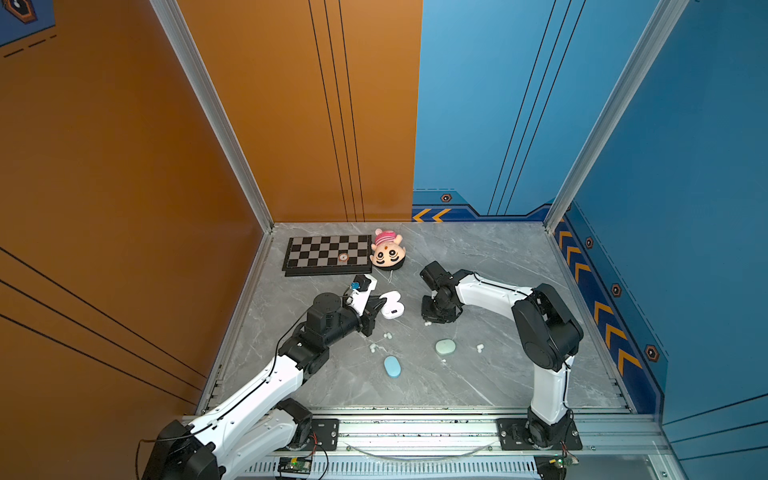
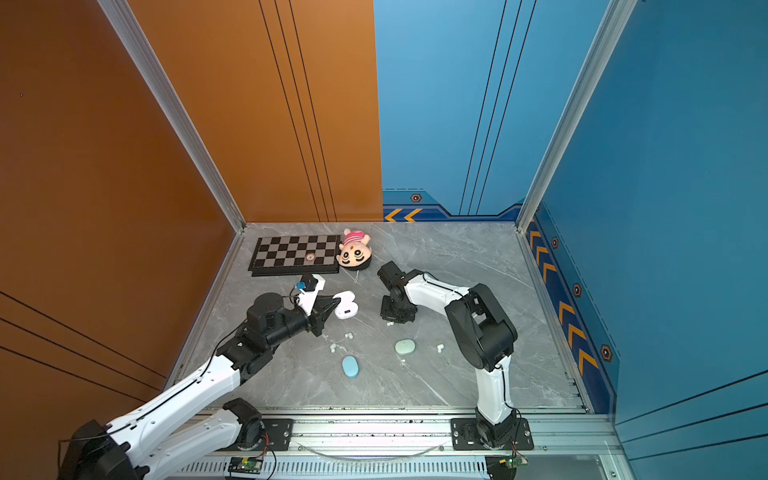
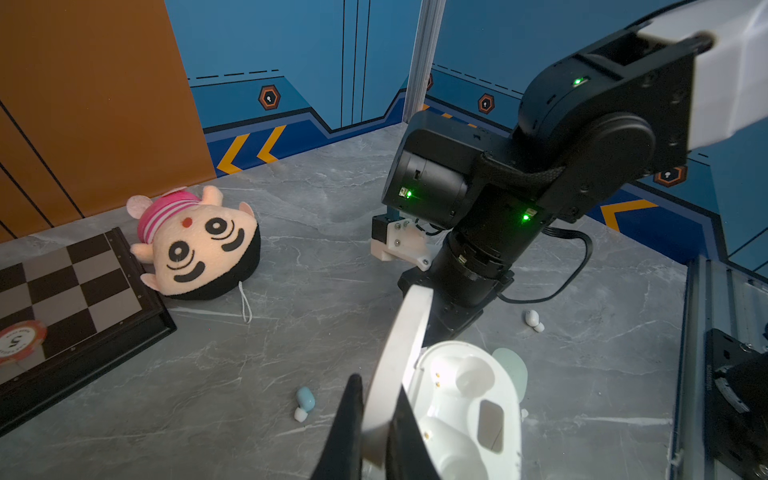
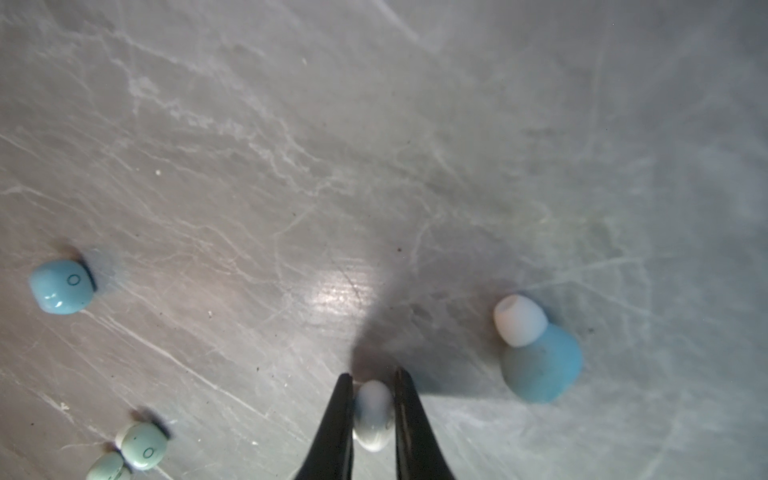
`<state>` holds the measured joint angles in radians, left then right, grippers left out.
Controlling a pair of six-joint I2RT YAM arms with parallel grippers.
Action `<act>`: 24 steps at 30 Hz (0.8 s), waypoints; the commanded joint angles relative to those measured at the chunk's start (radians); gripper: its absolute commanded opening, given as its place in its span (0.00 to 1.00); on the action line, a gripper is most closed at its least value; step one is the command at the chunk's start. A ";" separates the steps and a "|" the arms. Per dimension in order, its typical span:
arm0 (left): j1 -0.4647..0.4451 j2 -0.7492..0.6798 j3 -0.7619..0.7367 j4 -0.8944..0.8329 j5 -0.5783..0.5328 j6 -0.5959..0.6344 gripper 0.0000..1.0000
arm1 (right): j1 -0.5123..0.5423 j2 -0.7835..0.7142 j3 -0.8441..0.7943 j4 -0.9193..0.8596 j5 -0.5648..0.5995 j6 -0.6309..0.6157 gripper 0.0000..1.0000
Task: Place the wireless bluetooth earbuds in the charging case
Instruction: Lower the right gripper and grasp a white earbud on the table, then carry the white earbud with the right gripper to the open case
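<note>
Down by the grey table, your right gripper pinches a white earbud. A blue earbud nearby shows a little ring mark. Your left gripper squeezes the lid of the open white case.

A small ring mark, like the letter O, stands on a light blue earbud and on a pale green earbud. The chip on the chessboard bears an S-like sign; its small lettering is illegible.
</note>
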<state>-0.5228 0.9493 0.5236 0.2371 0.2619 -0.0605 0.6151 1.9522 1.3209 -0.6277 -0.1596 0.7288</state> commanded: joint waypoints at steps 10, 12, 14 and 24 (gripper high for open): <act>-0.050 0.208 0.042 0.167 -0.035 0.069 0.00 | -0.041 -0.114 0.025 -0.078 -0.004 -0.090 0.13; -0.058 0.255 0.057 0.197 -0.054 0.077 0.00 | -0.041 -0.135 0.033 -0.092 -0.011 -0.102 0.13; -0.065 0.305 0.068 0.235 -0.068 0.078 0.00 | -0.044 -0.161 0.040 -0.103 -0.021 -0.115 0.13; -0.087 0.485 0.143 0.318 -0.103 0.085 0.00 | -0.040 -0.289 0.057 -0.130 -0.081 -0.129 0.13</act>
<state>-0.5972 1.4151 0.6327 0.5034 0.1829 0.0074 0.5755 1.7008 1.3499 -0.7116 -0.2153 0.6235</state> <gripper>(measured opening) 0.106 0.155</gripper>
